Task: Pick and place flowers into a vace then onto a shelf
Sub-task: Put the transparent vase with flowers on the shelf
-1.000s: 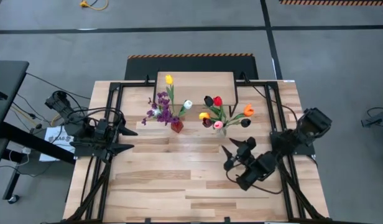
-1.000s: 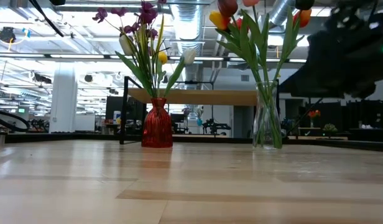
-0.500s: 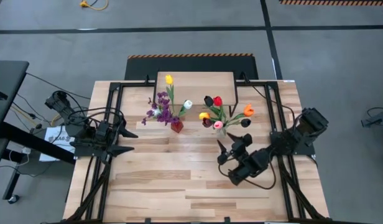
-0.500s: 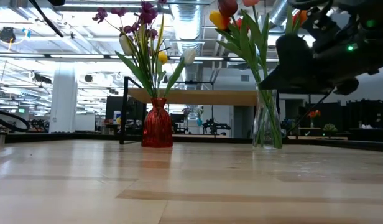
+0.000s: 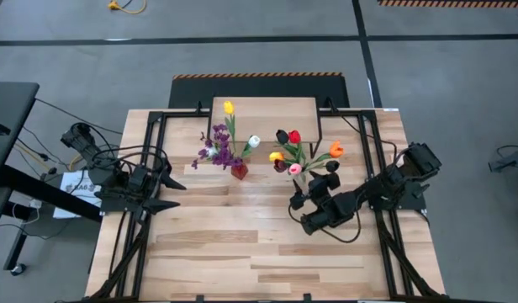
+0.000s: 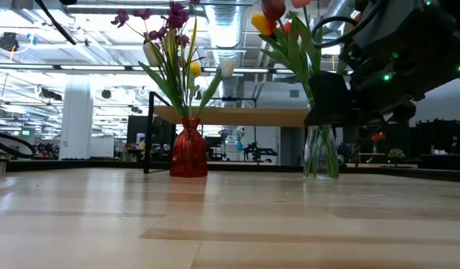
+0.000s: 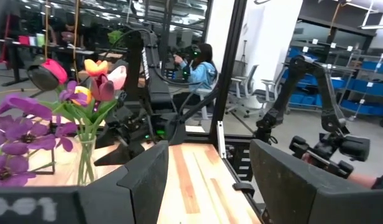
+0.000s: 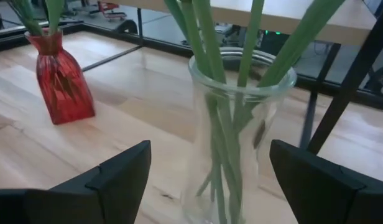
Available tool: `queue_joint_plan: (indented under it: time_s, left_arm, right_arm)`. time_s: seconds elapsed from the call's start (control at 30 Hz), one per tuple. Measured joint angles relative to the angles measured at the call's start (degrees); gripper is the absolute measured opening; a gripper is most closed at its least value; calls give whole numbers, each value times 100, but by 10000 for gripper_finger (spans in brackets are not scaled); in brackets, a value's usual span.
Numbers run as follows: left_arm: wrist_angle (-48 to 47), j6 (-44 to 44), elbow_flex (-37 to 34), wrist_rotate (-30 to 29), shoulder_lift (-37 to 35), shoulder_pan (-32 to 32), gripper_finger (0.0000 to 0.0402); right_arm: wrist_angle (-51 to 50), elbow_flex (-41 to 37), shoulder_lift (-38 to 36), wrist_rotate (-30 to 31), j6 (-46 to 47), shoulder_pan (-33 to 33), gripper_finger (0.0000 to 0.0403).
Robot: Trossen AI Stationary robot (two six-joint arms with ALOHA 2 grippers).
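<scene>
Right arm has closed in on the clear glass vase (image 8: 238,134) over the last second; end effector (image 5: 307,200) now sits just in front of it, fingers spread wide, one each side of the glass in the right wrist view. No contact yet that I can see.

Glass vase (image 5: 299,176) holds the tulips (image 5: 297,151), mixed red, yellow, orange, pink and near-black, stems standing down into the glass. It stands on the table (image 5: 242,252) just in front of the shelf (image 5: 267,108). Red vase (image 5: 239,170) with the purple blossoms (image 5: 217,145), a yellow and a white tulip stands beside it to the left, also on the table. Shelf top carries nothing of its own.

Judgement: flowers are in, so what's left is lifting the vases onto the shelf. Wide opening and level approach suit a side grasp on the vase body, below the blooms, keeping it upright.

Left end effector (image 5: 169,190) is parked at the left table edge, fingers apart, holding nothing.
</scene>
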Motion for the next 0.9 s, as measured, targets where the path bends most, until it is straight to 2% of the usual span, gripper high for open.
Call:
queue_joint_plan:
  time_s: [0.37, 0.9]
  left_arm:
    - [0, -69, 0, 38, 0, 0, 215]
    - [-1, -149, 0, 36, 0, 0, 215]
  right_arm:
    - [-331, -1, -4, 41, 186, -23, 322]
    - [-284, -1, -7, 207, -58, -170, 322]
